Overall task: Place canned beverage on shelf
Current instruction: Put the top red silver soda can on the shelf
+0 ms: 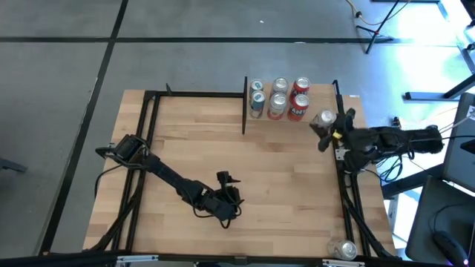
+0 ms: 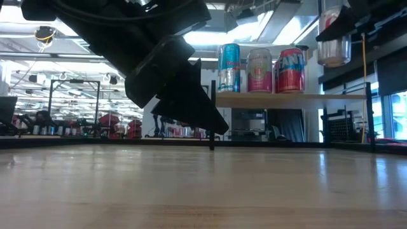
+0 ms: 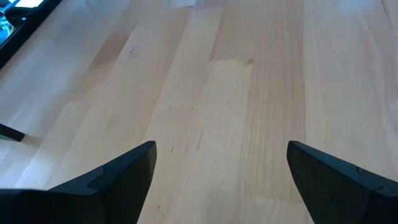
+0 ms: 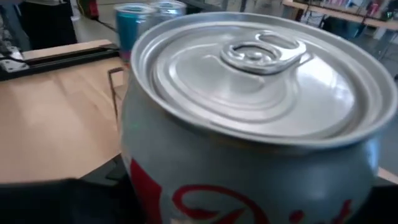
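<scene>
The shelf (image 2: 289, 97) is a small wood board between black posts at the table's far right; several cans stand on it (image 1: 278, 96), blue, pink and red in the low view (image 2: 259, 69). My right gripper (image 1: 328, 127) is shut on a silver can with red lettering (image 4: 249, 124), upright, by the shelf's right end and above board height (image 2: 333, 43). My left gripper (image 1: 226, 200) is open and empty low over the table's near middle; its fingers frame bare wood in the left wrist view (image 3: 217, 180). My right gripper holds the silver can by its side wall (image 4: 155, 186), below the top rim, between its two fingers. The fingers come level from the table's right side. The can stands upright, pull-tab top up, lifted clear of table and shelf.
Another can (image 1: 345, 248) lies at the table's near right corner. A black frame (image 1: 148, 148) runs along the table's left, far and right edges. The shelf's left post (image 1: 244, 104) stands beside the blue cans. Bare tabletop (image 1: 260, 163) lies between the two arms.
</scene>
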### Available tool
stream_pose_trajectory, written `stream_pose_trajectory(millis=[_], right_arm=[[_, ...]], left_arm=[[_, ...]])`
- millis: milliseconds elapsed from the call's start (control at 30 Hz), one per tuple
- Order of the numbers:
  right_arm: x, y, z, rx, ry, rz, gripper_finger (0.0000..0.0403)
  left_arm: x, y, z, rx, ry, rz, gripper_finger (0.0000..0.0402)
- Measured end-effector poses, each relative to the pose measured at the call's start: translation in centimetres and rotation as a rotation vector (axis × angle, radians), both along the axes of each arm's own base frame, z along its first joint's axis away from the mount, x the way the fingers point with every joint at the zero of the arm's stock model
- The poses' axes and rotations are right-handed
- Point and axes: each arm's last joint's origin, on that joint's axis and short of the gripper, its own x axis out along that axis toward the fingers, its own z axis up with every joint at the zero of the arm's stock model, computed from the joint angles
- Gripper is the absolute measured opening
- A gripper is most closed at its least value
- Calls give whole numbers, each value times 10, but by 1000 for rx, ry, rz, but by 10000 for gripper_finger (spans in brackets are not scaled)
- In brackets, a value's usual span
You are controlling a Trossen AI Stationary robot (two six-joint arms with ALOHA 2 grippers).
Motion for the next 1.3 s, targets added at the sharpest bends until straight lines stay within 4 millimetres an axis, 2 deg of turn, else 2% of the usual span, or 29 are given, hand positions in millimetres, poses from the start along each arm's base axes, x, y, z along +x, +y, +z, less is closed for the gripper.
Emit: stream_pose_trajectory(millis=[267,633,1067,1300], right_arm=[[-2,-24,0,-10,74,-99,269],[1,-60,1,55,80,-108,269],[-4,-102,-4,126,69,-175,269],[2,-123,-26,151,75,-219,269]], left_arm=[[0,0,0,0,0,0,349],[0,0,0,3,2,-3,349],[0,-1,0,5,4,-4,349],[0,-1,0,5,5,-5,349]])
